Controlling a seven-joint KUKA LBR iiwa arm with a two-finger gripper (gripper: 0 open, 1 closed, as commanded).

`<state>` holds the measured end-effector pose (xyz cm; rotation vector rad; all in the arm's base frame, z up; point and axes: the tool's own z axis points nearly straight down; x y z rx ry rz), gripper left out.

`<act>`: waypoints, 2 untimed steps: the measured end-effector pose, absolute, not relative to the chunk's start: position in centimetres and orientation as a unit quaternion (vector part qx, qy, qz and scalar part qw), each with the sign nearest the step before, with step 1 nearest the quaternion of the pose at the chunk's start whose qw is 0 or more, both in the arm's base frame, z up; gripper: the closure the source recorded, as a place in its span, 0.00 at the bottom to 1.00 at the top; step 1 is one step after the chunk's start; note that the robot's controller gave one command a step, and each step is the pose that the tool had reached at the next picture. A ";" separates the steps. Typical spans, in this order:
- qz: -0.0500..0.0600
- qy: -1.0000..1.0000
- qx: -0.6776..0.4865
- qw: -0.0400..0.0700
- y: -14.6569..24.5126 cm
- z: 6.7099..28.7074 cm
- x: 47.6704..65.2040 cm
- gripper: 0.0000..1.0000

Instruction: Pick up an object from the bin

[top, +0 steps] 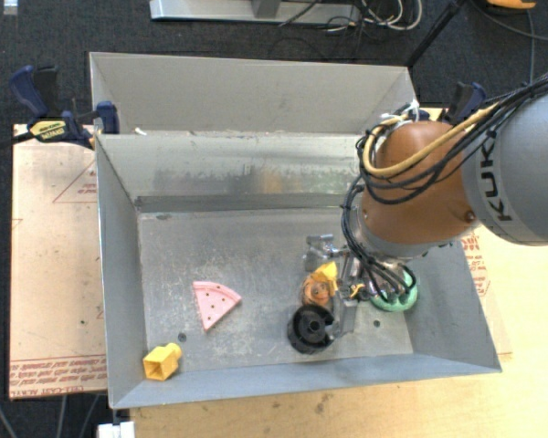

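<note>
Leaning in from right, arm (420, 185) low, jaws above orange-yellow piece (320, 286).

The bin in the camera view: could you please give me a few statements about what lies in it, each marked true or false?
1. The pink wedge lies alone on the floor of the bin. True.
2. The yellow block sits against the far wall. False: it lies in the near corner on the view's left.
3. The gripper is low over the bin's right part. True.
4. The black round thing lies left of the pink wedge. False: it lies to its right, beside the gripper.
5. A green ring lies by the gripper. True.
</note>
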<state>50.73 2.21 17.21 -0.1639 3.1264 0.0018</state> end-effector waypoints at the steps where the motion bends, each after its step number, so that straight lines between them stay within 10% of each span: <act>1: 0.001 0.998 0.067 0.002 0.7 11.8 50.2 0.00; 2: 0.004 0.996 0.092 0.008 1.8 7.6 51.3 1.00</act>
